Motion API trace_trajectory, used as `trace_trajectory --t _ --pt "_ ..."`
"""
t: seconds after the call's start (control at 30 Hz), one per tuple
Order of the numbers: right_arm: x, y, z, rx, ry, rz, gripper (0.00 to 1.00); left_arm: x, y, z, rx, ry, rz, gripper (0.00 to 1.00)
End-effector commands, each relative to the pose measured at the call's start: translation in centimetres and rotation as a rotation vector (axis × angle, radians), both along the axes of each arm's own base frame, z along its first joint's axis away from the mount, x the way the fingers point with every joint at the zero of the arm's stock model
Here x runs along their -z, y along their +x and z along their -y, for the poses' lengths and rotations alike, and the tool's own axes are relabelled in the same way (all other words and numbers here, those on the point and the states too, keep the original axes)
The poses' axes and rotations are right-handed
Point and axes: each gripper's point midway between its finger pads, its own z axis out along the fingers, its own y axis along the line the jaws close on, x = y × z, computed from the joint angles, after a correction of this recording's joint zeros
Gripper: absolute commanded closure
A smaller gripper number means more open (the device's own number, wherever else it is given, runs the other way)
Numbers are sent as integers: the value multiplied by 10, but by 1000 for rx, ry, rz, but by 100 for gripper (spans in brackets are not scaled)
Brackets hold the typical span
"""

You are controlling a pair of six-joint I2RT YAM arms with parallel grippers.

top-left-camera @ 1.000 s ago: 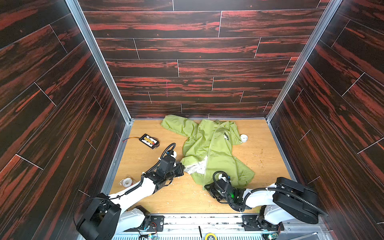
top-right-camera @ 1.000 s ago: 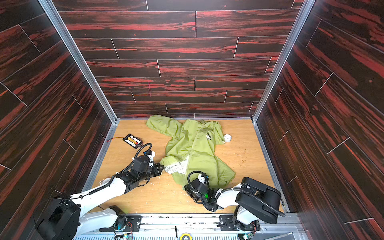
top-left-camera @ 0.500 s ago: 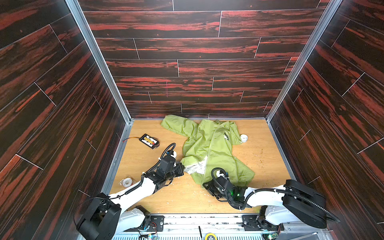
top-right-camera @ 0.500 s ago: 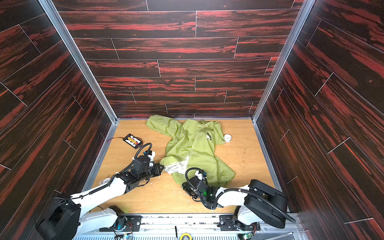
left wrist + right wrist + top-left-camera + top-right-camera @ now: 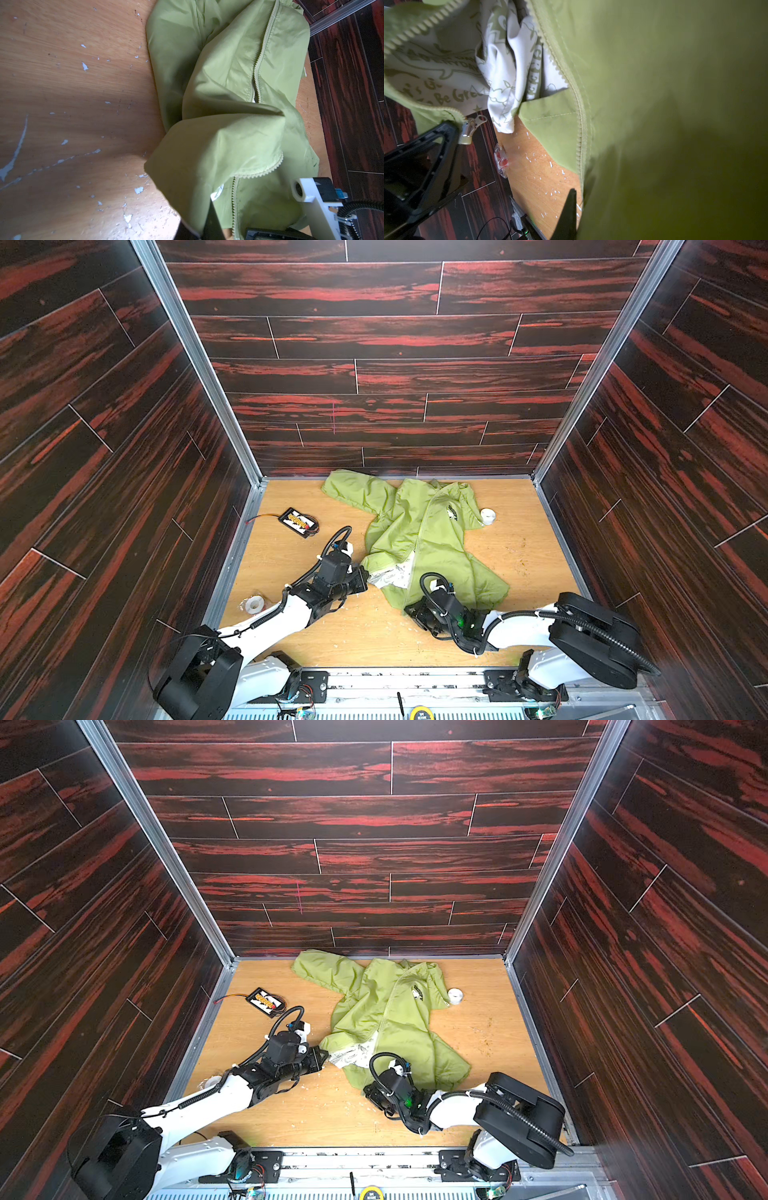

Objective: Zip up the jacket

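Observation:
The lime-green jacket (image 5: 432, 531) (image 5: 386, 1011) lies front up on the wooden floor, and its lower front gapes over white printed lining (image 5: 395, 574). My left gripper (image 5: 365, 577) (image 5: 326, 1054) (image 5: 200, 230) is shut on the lower corner of one front panel. The silver zipper slider (image 5: 471, 128) hangs at that panel's end, beside the left gripper's black finger (image 5: 425, 155). My right gripper (image 5: 409, 608) (image 5: 368, 1090) (image 5: 577, 207) is shut on the other panel's hem by its zipper teeth (image 5: 580, 128). Only one of its fingers (image 5: 569, 214) shows; fabric covers the other.
A black battery pack (image 5: 298, 521) with an orange wire lies at the back left. One white tape roll (image 5: 487, 515) sits beside the jacket's right sleeve, another (image 5: 254, 605) by the left wall. Dark panelled walls close three sides. White flecks dot the floor.
My right gripper has edged slightly left and away from the front rail with the hem, and that arm's elbow has swung outward and back in. The left arm has not moved.

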Motion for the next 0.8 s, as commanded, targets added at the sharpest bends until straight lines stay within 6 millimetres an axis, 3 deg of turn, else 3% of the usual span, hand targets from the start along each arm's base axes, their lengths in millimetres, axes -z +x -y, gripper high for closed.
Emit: trace_trajectory --t 0.0,0.2,0.43,0.77 --pt "-5 6 -9 -8 22 14 83 -7 4 1 -7 -18 18 100" --pt "0 7 -9 -5 24 0 77 -6 4 2 -6 -21 15 100" --pt "10 6 -8 8 29 -33 77 -5 3 2 -4 -26 14 100" --pt "15 6 -5 20 30 -43 85 -4 1 0 -6 -23 11 100"
